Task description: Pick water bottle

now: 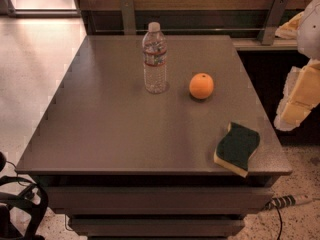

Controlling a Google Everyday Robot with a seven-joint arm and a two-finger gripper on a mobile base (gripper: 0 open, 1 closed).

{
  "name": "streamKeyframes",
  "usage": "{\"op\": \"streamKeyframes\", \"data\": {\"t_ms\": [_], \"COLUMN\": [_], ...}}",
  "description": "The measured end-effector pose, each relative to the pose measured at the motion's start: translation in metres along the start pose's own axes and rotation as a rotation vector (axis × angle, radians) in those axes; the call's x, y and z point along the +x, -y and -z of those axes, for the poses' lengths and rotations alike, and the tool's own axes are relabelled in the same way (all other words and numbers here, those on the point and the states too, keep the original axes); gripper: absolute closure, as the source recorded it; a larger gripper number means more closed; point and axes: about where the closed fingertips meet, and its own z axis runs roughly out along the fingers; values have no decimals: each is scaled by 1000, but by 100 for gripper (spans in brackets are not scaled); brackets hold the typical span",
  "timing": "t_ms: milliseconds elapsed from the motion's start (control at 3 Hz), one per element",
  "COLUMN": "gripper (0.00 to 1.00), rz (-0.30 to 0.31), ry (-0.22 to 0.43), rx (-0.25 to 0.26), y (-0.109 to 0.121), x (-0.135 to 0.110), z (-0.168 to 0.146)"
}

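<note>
Camera view. A grey surface (100,134) fills most of the frame. The water bottle (155,59) stands upright on it with its white cap on. It is left of the orange (201,85) and a little farther back, near it but not touching.

The sponge (237,148), green face up with yellow beneath, lies right of the orange and closer to me, and it overhangs the surface's front edge.

My hand (296,104) hangs well right of the orange, past the surface's side edge, at the frame border. It is open.

A power strip (290,201) lies on the floor, below and right of the orange.
</note>
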Motion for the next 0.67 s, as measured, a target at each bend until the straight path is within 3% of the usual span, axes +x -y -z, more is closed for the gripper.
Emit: {"op": "streamKeyframes", "data": {"t_ms": [333,667], "gripper": [0,0], "rz": [0,-58], "ry": [0,186], "rx": [0,16], "y": [0,23], "x": [0,-41], "z": [0,1]}}
